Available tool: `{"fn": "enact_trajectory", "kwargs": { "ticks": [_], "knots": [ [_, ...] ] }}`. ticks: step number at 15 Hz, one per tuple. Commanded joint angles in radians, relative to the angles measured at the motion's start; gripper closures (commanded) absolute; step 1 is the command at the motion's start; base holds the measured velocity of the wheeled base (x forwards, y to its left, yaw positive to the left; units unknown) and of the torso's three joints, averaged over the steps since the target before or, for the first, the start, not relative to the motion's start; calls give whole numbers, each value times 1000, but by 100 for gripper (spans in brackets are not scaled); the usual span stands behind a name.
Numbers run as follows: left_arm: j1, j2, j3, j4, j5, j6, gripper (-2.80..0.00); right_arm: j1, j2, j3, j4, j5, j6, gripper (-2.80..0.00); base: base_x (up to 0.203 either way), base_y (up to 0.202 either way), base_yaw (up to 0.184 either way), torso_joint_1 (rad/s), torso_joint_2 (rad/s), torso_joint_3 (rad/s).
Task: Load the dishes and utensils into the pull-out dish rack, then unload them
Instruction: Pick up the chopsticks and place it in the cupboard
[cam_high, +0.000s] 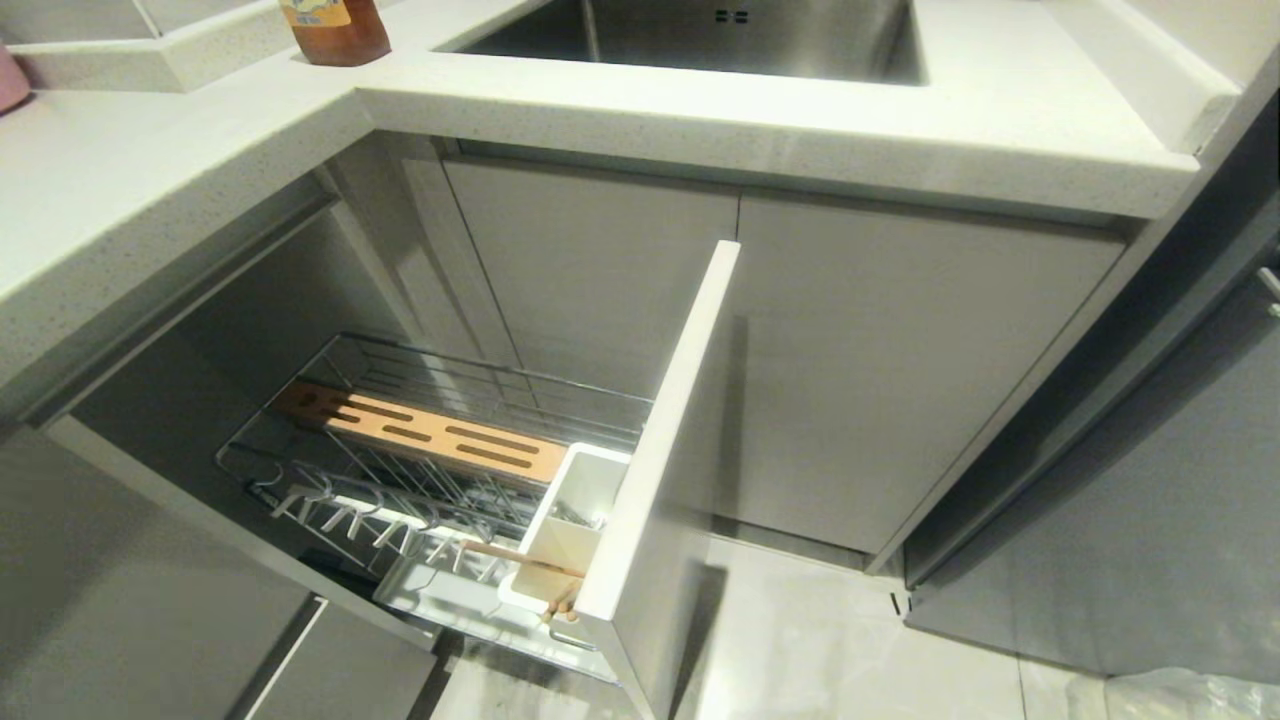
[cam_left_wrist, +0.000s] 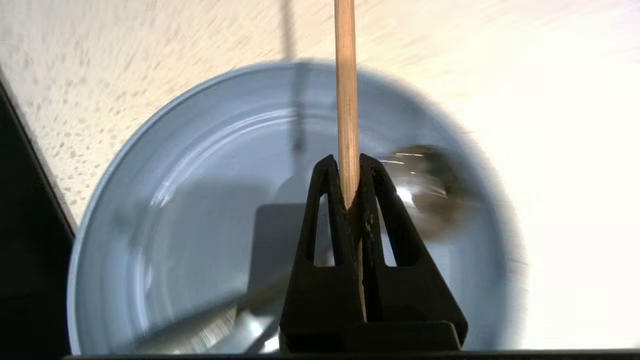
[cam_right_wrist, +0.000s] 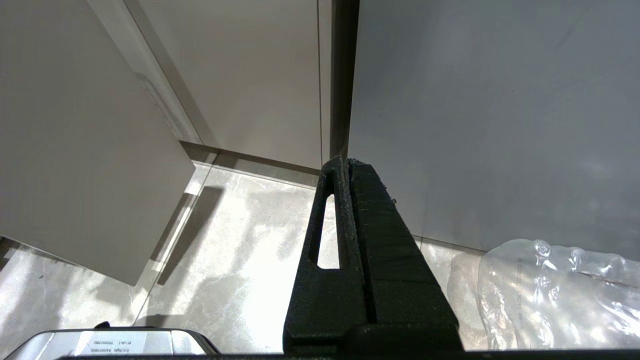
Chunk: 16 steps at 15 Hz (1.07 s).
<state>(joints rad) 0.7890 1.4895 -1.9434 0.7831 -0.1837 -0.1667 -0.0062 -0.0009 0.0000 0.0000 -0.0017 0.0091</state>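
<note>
Left gripper (cam_left_wrist: 350, 165): black fingers clamped tight on a single chopstick (cam_left_wrist: 346, 90), a slim round stick of pale wood running from between the tips straight up to the top edge of the left wrist frame. Beneath it, filling the centre and lower left of that frame: the plate (cam_left_wrist: 165, 210), large, round, light blue, matte, shallow with a raised rim, lying on a speckled pale counter (cam_left_wrist: 100, 60). On the plate, right of centre: the bowl of the grey metal spoon (cam_left_wrist: 425, 192), blurred. Right gripper (cam_right_wrist: 347, 165): black fingers pressed together with nothing between them, hanging over a marbled pale floor (cam_right_wrist: 240, 250) beside grey cabinet doors (cam_right_wrist: 475, 125); crinkled clear plastic (cam_right_wrist: 550, 290) at the lower right of that frame. Pull-out dish rack (cam_high: 400, 470), lower left of the head frame, drawn out from under the counter: chrome wire basket with upright prongs, a slotted light-wood strip (cam_high: 430, 435) across it, a white utensil box (cam_high: 575, 520) against the flat pale front panel (cam_high: 660, 450). A second chopstick (cam_high: 520, 557) lies slanted across the box's near end. Upper centre: steel sink (cam_high: 700, 35); upper left, an amber bottle (cam_high: 335, 30).
</note>
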Motion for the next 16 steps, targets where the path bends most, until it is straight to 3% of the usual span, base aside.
{"fn": "enact_trajectory", "kwargs": {
  "ticks": [1, 5, 7, 10, 12, 13, 16],
  "knots": [
    [-32, -126, 4, -22, -36, -60, 0, 0, 1, 0, 0, 0, 0, 0, 0, 0, 0, 0, 0, 0],
    [-265, -258, 50, -159, -57, -282, 0, 0, 1, 0, 0, 0, 0, 0, 0, 0, 0, 0, 0, 0],
    [-447, -304, 103, -189, -57, -319, 0, 0, 1, 0, 0, 0, 0, 0, 0, 0, 0, 0, 0, 0],
    [-780, -360, 228, -154, -56, -333, 0, 0, 1, 0, 0, 0, 0, 0, 0, 0, 0, 0, 0, 0],
    [-979, -381, 311, -32, -57, -336, 0, 0, 1, 0, 0, 0, 0, 0, 0, 0, 0, 0, 0, 0],
    [-1039, -383, 336, 90, -57, -336, 0, 0, 1, 0, 0, 0, 0, 0, 0, 0, 0, 0, 0, 0],
    [-1109, -347, 366, 410, -99, -295, 0, 0, 1, 0, 0, 0, 0, 0, 0, 0, 0, 0, 0, 0]
  ]
}}
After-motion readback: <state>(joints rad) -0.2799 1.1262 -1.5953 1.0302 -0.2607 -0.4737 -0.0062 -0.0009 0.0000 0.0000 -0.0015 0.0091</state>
